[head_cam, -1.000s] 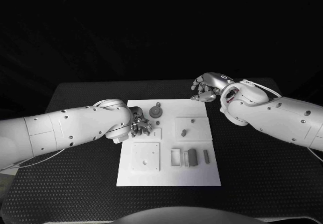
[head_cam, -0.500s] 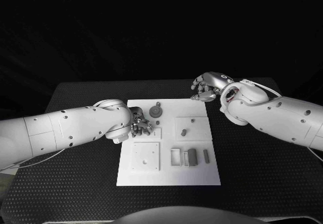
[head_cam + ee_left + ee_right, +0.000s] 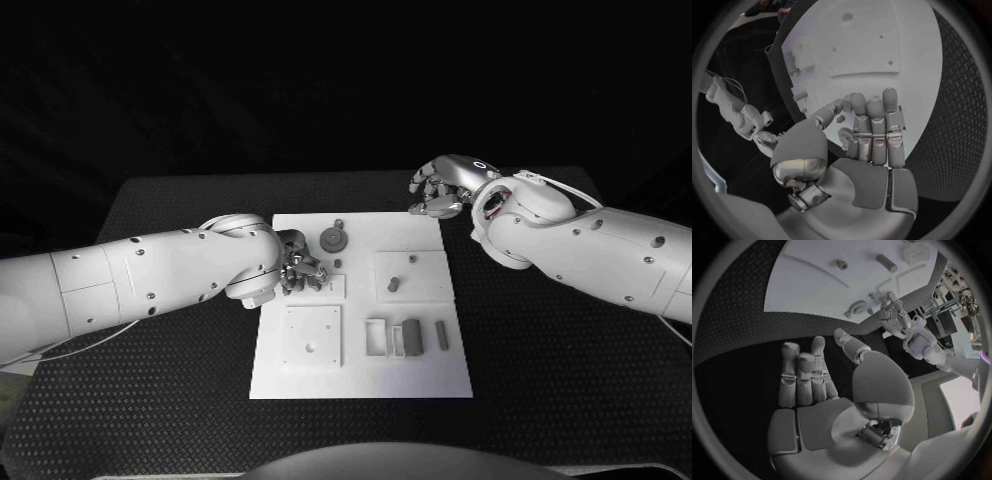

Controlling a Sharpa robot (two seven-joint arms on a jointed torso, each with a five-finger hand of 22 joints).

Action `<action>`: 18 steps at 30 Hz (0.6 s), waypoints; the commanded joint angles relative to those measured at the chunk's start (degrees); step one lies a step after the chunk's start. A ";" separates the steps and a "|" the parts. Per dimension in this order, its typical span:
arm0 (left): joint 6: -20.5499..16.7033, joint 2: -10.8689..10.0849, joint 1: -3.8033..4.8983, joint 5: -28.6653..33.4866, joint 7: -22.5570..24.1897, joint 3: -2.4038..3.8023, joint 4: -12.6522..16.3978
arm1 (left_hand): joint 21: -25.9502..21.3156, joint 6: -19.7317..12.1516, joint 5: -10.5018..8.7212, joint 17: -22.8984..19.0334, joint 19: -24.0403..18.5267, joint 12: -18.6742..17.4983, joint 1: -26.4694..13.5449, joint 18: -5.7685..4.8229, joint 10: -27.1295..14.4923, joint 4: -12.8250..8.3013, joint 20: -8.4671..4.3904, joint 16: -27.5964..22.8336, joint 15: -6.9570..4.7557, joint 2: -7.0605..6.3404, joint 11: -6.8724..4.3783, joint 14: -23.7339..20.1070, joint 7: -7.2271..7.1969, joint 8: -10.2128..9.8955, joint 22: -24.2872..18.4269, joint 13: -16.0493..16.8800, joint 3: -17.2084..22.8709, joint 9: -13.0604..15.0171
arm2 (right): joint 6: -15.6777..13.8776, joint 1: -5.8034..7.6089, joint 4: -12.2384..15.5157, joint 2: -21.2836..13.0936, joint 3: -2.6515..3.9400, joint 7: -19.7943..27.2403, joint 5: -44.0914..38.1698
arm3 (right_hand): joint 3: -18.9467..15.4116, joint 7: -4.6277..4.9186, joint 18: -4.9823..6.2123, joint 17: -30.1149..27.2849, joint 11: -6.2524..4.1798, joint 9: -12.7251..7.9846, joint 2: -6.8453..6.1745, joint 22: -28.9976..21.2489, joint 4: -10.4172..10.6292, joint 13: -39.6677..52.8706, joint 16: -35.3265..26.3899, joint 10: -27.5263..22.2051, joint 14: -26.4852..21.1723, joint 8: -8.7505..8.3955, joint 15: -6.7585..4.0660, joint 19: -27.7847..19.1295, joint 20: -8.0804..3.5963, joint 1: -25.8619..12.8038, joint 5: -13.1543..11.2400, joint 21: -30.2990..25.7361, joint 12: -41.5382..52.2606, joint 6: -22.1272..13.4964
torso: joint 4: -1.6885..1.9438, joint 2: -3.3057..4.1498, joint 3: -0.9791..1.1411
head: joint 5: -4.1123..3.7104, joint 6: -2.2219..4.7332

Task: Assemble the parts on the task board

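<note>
Board: your board (image 3: 361, 375) lies mid-worktop (image 3: 173, 400), and grey parts lie scattered across it.
Loose parts: you have a round disc part (image 3: 333, 239) near the far edge, a peg (image 3: 394, 285) on the right square plate, and bars (image 3: 411, 337) lying in a row near the front right.
Left robot hand (image 3: 300, 270): it hangs over the board's left edge, just beside the disc, fingers side by side and slightly curled. The wrist view shows nothing in its grasp.
Right robot hand (image 3: 444, 185): it is off the board, beyond the far right corner, fingers loosely curled over the worktop. You hold nothing there either.
Progress: judge it early. No part looks seated, though the small holes are hard to read.
Left to do: pick up and fit each loose part.
</note>
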 commanded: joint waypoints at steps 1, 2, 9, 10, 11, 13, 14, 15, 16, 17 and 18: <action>0.49 0.02 -0.21 0.14 0.47 -0.11 0.11 | -0.20 4.36 -0.25 -0.13 0.30 0.25 -0.10 0.71 -2.46 0.46 -0.07 0.23 0.04 -0.62 -1.85 -0.54 -3.02 -0.20 0.08 -0.09 -0.07 0.07 | 0.51 -0.01 0.01 0.02 0.03 0.42 -0.22 | -0.08 0.46 2.52 0.05 -0.12 -0.07 0.25 0.92 0.36 -0.07 -0.31 -0.46 -0.31 -0.28 -0.12 -0.16 -0.33 -0.17 0.19 -0.30 0.31 0.07 | -0.02 0.01 0.02 | 0.00 -0.03; 0.56 0.01 -0.21 0.15 0.47 -0.11 0.11 | -0.21 4.36 -0.26 -0.14 0.30 0.25 -0.10 0.71 -2.47 0.48 -0.07 0.24 0.04 -0.64 -1.85 -0.55 -3.02 -0.21 0.08 -0.09 -0.07 0.07 | 0.52 -0.01 0.01 0.02 0.03 0.43 -0.21 | -0.08 0.46 2.52 0.05 -0.12 -0.07 0.25 0.92 0.36 -0.07 -0.31 -0.46 -0.32 -0.28 -0.12 -0.16 -0.33 -0.18 0.19 -0.30 0.31 0.07 | -0.01 0.01 0.02 | -0.01 -0.02; 0.99 -0.10 -0.22 0.15 0.42 -0.11 0.06 | -0.25 4.36 -0.38 -0.24 0.31 0.30 -0.14 0.71 -2.48 0.71 -0.08 0.32 0.04 -0.86 -1.86 -0.58 -3.02 -0.23 0.11 -0.14 -0.08 0.08 | 0.61 -0.02 0.02 0.00 0.03 0.45 -0.10 | -0.09 0.47 2.52 0.05 -0.11 -0.07 0.24 0.92 0.39 -0.09 -0.32 -0.47 -0.32 -0.28 -0.11 -0.17 -0.32 -0.19 0.19 -0.32 0.31 0.08 | 0.03 0.01 0.02 | -0.06 -0.07; 1.00 -0.11 -0.22 0.15 0.41 -0.11 0.05 | -0.26 4.37 -0.38 -0.25 0.32 0.31 -0.10 0.72 -2.48 0.73 -0.09 0.34 0.03 -0.84 -1.86 -0.58 -3.03 -0.23 0.12 -0.14 -0.06 0.09 | 0.64 -0.02 0.02 -0.02 0.03 0.46 -0.07 | -0.09 0.47 2.52 0.05 -0.11 -0.07 0.24 0.92 0.40 -0.09 -0.32 -0.47 -0.32 -0.28 -0.11 -0.17 -0.32 -0.20 0.19 -0.32 0.31 0.08 | 0.03 0.01 0.00 | -0.07 -0.09; 1.04 -0.14 -0.22 0.15 0.40 -0.11 0.04 | -0.26 4.37 -0.38 -0.26 0.32 0.31 -0.07 0.72 -2.48 0.74 -0.09 0.35 0.03 -0.83 -1.86 -0.58 -3.03 -0.23 0.12 -0.15 -0.04 0.09 | 0.64 -0.02 0.02 -0.03 0.03 0.46 -0.07 | -0.09 0.47 2.52 0.05 -0.11 -0.07 0.24 0.92 0.40 -0.09 -0.32 -0.47 -0.32 -0.28 -0.11 -0.17 -0.32 -0.20 0.19 -0.32 0.32 0.08 | 0.03 0.01 0.00 | -0.07 -0.09; 1.11 -0.21 -0.22 0.15 0.38 -0.11 0.04 | -0.27 4.37 -0.38 -0.29 0.33 0.33 0.01 0.73 -2.48 0.74 -0.10 0.38 0.02 -0.81 -1.87 -0.59 -3.04 -0.23 0.13 -0.16 -0.01 0.10 | 0.65 -0.02 0.01 -0.03 0.03 0.47 -0.06 | -0.09 0.47 2.52 0.05 -0.11 -0.07 0.24 0.92 0.41 -0.09 -0.33 -0.47 -0.32 -0.28 -0.11 -0.17 -0.32 -0.20 0.19 -0.32 0.32 0.08 | 0.02 0.01 -0.02 | -0.05 -0.11; 1.14 -0.25 -0.22 0.15 0.37 -0.11 0.03 | -0.27 4.38 -0.39 -0.30 0.33 0.34 0.05 0.74 -2.48 0.74 -0.11 0.39 0.02 -0.80 -1.87 -0.59 -3.04 -0.23 0.14 -0.16 0.00 0.10 | 0.66 -0.03 0.02 -0.05 0.03 0.47 -0.05 | -0.09 0.47 2.52 0.06 -0.11 -0.07 0.24 0.92 0.41 -0.09 -0.33 -0.48 -0.32 -0.28 -0.11 -0.17 -0.32 -0.20 0.19 -0.32 0.32 0.08 | 0.01 0.02 -0.02 | -0.05 -0.12; 1.14 -0.29 -0.22 0.15 0.37 -0.11 0.04 | -0.27 4.39 -0.39 -0.32 0.34 0.36 0.12 0.74 -2.47 0.73 -0.11 0.42 0.01 -0.77 -1.88 -0.59 -3.05 -0.22 0.15 -0.16 0.02 0.11 | 0.67 -0.03 0.02 -0.05 0.03 0.47 -0.04 | -0.09 0.47 2.52 0.06 -0.11 -0.07 0.24 0.92 0.42 -0.09 -0.33 -0.48 -0.32 -0.28 -0.11 -0.17 -0.32 -0.20 0.19 -0.32 0.32 0.08 | 0.01 0.02 -0.03 | -0.05 -0.15; 1.15 -0.34 -0.22 0.15 0.36 -0.11 0.05 | -0.27 4.40 -0.39 -0.34 0.36 0.40 0.23 0.75 -2.46 0.69 -0.12 0.47 0.00 -0.73 -1.89 -0.58 -3.06 -0.22 0.17 -0.17 0.03 0.12 | 0.71 -0.03 0.01 -0.05 0.03 0.47 -0.04 | -0.09 0.47 2.52 0.06 -0.11 -0.07 0.25 0.92 0.42 -0.10 -0.33 -0.48 -0.32 -0.28 -0.11 -0.17 -0.32 -0.20 0.20 -0.33 0.32 0.08 | 0.01 0.02 -0.03 | -0.05 -0.15; 1.19 -0.38 -0.22 0.15 0.35 -0.11 0.06 | -0.27 4.42 -0.39 -0.36 0.37 0.43 0.33 0.75 -2.45 0.65 -0.13 0.51 0.00 -0.68 -1.90 -0.58 -3.07 -0.21 0.19 -0.17 0.05 0.13 | 0.72 -0.03 0.01 -0.06 0.03 0.47 -0.02 | -0.10 0.47 2.52 0.06 -0.11 -0.07 0.24 0.92 0.43 -0.10 -0.33 -0.48 -0.32 -0.28 -0.11 -0.17 -0.32 -0.21 0.19 -0.33 0.32 0.08 | 0.01 0.02 -0.03 | -0.05 -0.15; 1.25 -0.46 -0.22 0.15 0.35 -0.11 0.07 | -0.26 4.45 -0.40 -0.38 0.40 0.47 0.47 0.75 -2.43 0.57 -0.14 0.57 -0.01 -0.60 -1.91 -0.58 -3.08 -0.19 0.22 -0.18 0.05 0.15 | 0.79 -0.03 0.01 -0.06 0.03 0.47 -0.02 | -0.10 0.47 2.52 0.06 -0.11 -0.07 0.24 0.92 0.43 -0.10 -0.33 -0.48 -0.32 -0.28 -0.11 -0.17 -0.32 -0.21 0.19 -0.33 0.32 0.08 | 0.03 0.00 -0.03 | -0.06 -0.22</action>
